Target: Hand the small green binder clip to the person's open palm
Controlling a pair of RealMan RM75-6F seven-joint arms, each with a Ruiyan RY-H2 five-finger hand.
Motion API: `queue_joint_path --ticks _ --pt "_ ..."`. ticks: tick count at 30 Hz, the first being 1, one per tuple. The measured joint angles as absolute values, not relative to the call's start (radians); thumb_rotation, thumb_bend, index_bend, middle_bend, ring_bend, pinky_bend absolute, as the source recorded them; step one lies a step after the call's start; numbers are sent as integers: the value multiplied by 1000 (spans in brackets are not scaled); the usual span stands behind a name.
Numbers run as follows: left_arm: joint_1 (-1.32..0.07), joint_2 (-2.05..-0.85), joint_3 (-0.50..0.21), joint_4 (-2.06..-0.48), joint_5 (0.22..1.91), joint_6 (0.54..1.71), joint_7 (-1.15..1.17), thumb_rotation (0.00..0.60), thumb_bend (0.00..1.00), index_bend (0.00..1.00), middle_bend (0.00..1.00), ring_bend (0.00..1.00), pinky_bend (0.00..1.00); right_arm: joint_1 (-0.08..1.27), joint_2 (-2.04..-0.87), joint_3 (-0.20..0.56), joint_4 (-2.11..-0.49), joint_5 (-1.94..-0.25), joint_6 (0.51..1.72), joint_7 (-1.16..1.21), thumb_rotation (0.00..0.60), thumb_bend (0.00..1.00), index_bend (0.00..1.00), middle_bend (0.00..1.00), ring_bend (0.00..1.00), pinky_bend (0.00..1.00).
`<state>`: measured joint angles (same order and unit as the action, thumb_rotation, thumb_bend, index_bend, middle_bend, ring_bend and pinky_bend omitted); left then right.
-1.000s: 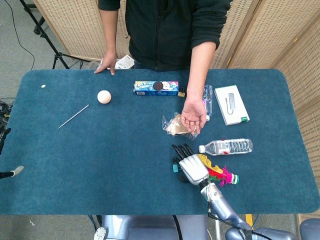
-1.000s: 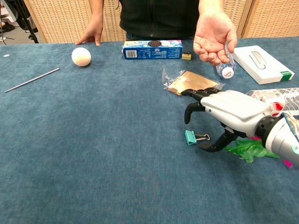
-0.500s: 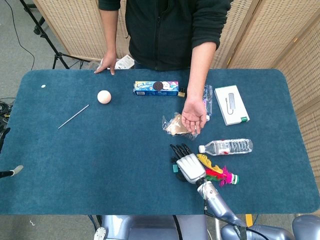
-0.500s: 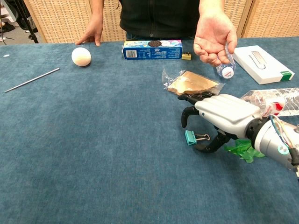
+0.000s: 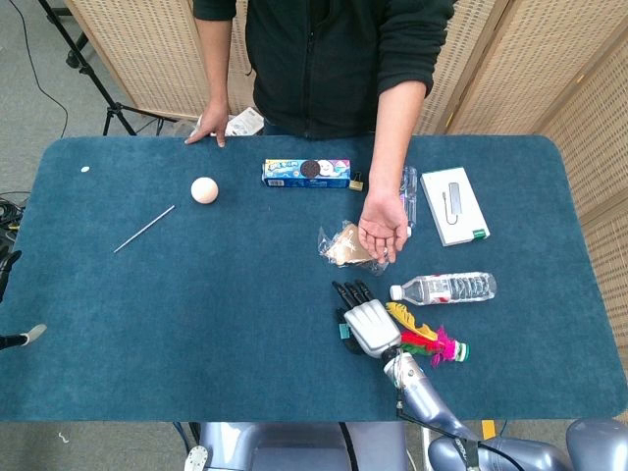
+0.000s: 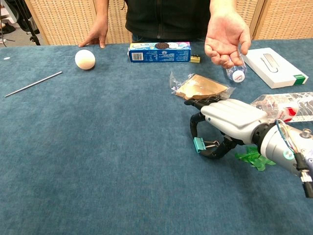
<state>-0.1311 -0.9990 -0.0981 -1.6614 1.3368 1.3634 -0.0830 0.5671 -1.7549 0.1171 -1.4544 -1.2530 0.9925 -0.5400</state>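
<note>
The small green binder clip [image 6: 198,144] lies on the blue table, its wire handles pointing right. In the head view the binder clip [image 5: 342,332] peeks out at the left of my right hand [image 5: 371,324]. My right hand [image 6: 230,120] hovers low over it, one fingertip curled down by the clip's top and the thumb by its handles; the clip rests on the cloth. The person's open palm [image 6: 225,32] waits above the table's far side, palm [image 5: 381,224] up. Only a sliver of my left hand [image 5: 20,339] shows at the left edge.
A water bottle [image 6: 283,105] and a feathered toy [image 6: 252,155] lie right beside my right hand. A crinkled snack bag [image 6: 200,87] lies between hand and palm. Farther back sit a cookie box [image 6: 159,51], white box [image 6: 274,61], ball [image 6: 84,59] and thin rod [image 6: 33,83].
My right hand has slid left and lower onto the clip, its fingers curling closer around it. The clip has not moved. The person's palm stays put.
</note>
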Motion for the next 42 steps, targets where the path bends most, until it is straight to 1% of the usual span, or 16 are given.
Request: queue_joint_path --ticks 4,15,21,26,30,34,37,42 --pt "-132 -999 -98 -1661 1335 1361 -82 600 0 0 0 0 0 571 -1758 114 -1451 -1251 997 -539 600 412 508 0 0 0" --pt "-132 -999 -96 -1663 1337 1362 -81 600 0 0 0 0 0 560 -1715 96 -1514 -1312 1048 -487 600 414 518 0 0 0" --pt "-130 -997 -96 -1664 1341 1366 -87 600 0 0 0 0 0 542 -1646 88 -1595 -1383 1116 -446 600 414 518 0 0 0" --pt "-128 -996 -94 -1666 1346 1370 -89 600 0 0 0 0 0 523 -1571 97 -1660 -1457 1197 -383 600 414 518 0 0 0" --pt "-127 -996 -92 -1669 1352 1374 -87 600 0 0 0 0 0 514 -1514 124 -1705 -1485 1245 -363 600 415 518 0 0 0" --pt "-125 -994 -91 -1669 1354 1376 -90 600 0 0 0 0 0 527 -1482 190 -1711 -1477 1256 -352 600 447 522 0 0 0" --pt "-126 -993 -92 -1668 1350 1373 -92 600 0 0 0 0 0 551 -1486 229 -1664 -1455 1245 -337 600 465 536 0 0 0" --pt "-128 -991 -95 -1667 1343 1368 -96 600 0 0 0 0 0 600 -1514 287 -1545 -1393 1213 -325 600 466 539 0 0 0"
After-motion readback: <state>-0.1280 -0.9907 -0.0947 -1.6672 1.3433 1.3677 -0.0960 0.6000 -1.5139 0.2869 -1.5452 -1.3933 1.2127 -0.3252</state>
